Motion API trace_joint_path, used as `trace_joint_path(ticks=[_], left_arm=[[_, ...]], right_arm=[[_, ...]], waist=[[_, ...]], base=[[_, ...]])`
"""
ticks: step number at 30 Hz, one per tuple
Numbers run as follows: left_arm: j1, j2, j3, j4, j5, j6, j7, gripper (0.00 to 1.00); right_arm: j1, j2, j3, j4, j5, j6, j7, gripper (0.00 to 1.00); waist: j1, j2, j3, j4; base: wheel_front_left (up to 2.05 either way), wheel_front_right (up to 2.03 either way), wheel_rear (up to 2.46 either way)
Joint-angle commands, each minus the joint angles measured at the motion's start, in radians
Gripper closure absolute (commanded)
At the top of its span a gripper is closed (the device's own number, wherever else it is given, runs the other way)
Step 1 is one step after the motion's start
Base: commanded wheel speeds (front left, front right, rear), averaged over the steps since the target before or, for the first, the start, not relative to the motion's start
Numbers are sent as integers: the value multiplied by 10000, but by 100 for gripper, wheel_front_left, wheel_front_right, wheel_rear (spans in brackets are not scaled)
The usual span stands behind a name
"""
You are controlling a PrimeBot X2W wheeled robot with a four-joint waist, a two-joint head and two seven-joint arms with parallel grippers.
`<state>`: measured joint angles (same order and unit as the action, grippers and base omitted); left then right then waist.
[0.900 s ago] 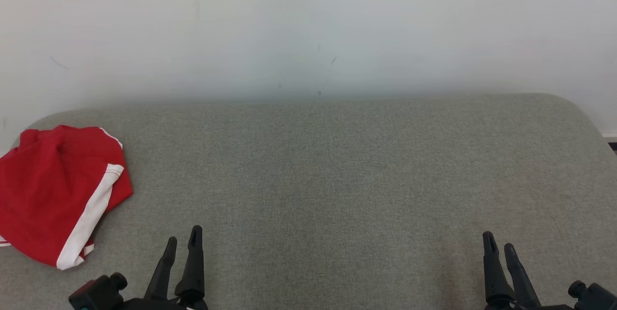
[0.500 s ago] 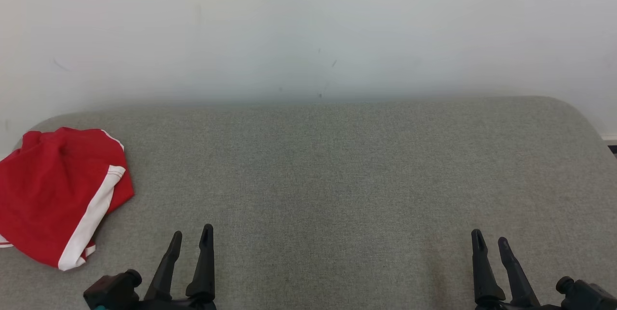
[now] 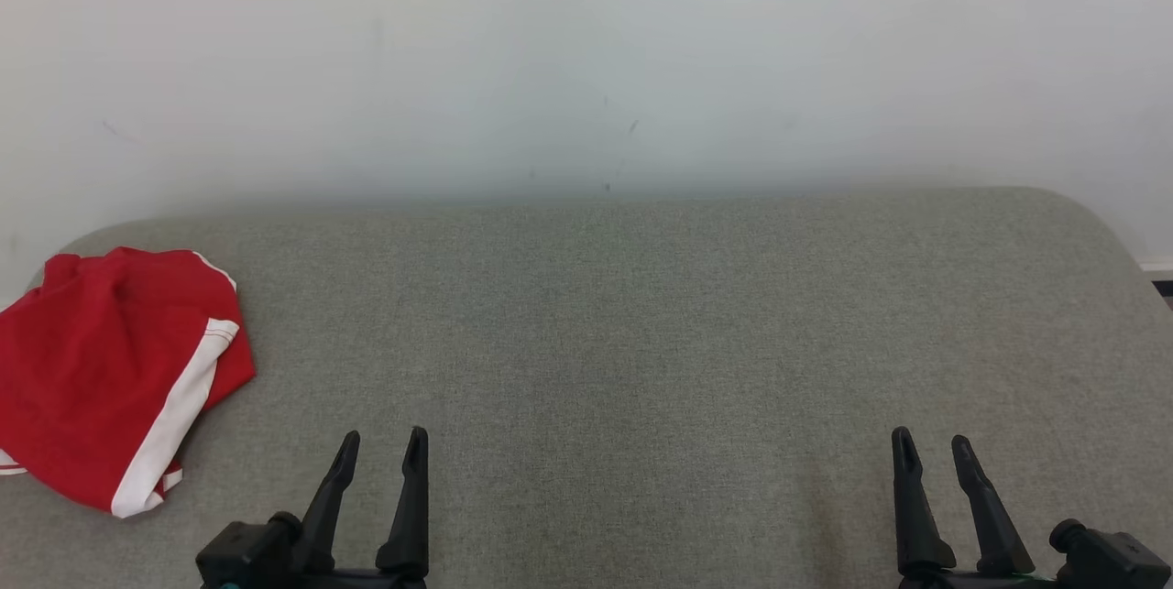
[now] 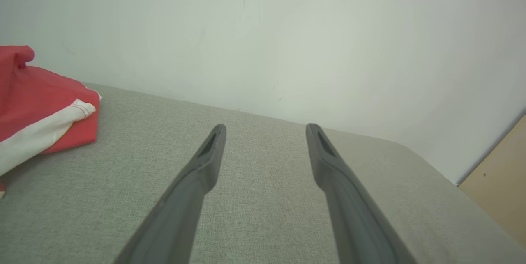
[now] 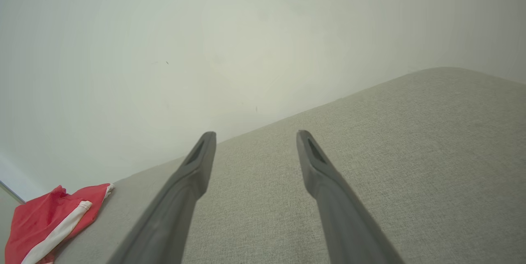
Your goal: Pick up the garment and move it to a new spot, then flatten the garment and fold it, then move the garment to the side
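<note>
Butting white wall (image 3: 586,49), grey fabric surface (image 3: 641,342), red garment (image 3: 101,369) far L

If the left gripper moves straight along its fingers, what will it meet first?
Probably the wall, passing above the grey cushion; depth is unclear. The red garment lies left of that line.

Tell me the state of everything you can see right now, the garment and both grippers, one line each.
Garment: rumpled, lying at the left end of the grey pad, not held.
Left gripper: open, empty, apart from the garment.
Right gripper: open, empty, over the pad's right side.
</note>
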<state>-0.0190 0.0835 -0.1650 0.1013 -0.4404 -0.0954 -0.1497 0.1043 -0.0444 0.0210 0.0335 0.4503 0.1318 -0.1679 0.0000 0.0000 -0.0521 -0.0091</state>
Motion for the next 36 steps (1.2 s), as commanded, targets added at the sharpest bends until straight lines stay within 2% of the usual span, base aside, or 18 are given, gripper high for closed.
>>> trace_joint_path(ticks=[1,12,21,26,36], left_arm=[[64,76,-74,-129,279,31,-110,0],[86,215,-291,97,1412,326,-387,0],[150,150,-284,355,1939,423,-569,0],[203,-3,-77,530,2023,312,-686,0],[222,-115,44,631,2889,151,-900,0]], right_arm=[[57,-61,16,-118,-164,-13,-87,0],[55,-63,147,-54,-1152,-14,-316,0],[121,-66,236,-26,-1938,-16,-481,0],[164,-69,357,-21,-2340,-16,-569,0],[214,-73,470,90,-3162,-18,-742,0]], waist=[[0,0,-11,0],[0,0,-92,-19],[0,0,-208,-42],[0,0,-261,-48],[0,0,-334,-57]], base=[[0,0,0],[0,0,0],[0,0,0],[0,0,0],[0,0,0]])
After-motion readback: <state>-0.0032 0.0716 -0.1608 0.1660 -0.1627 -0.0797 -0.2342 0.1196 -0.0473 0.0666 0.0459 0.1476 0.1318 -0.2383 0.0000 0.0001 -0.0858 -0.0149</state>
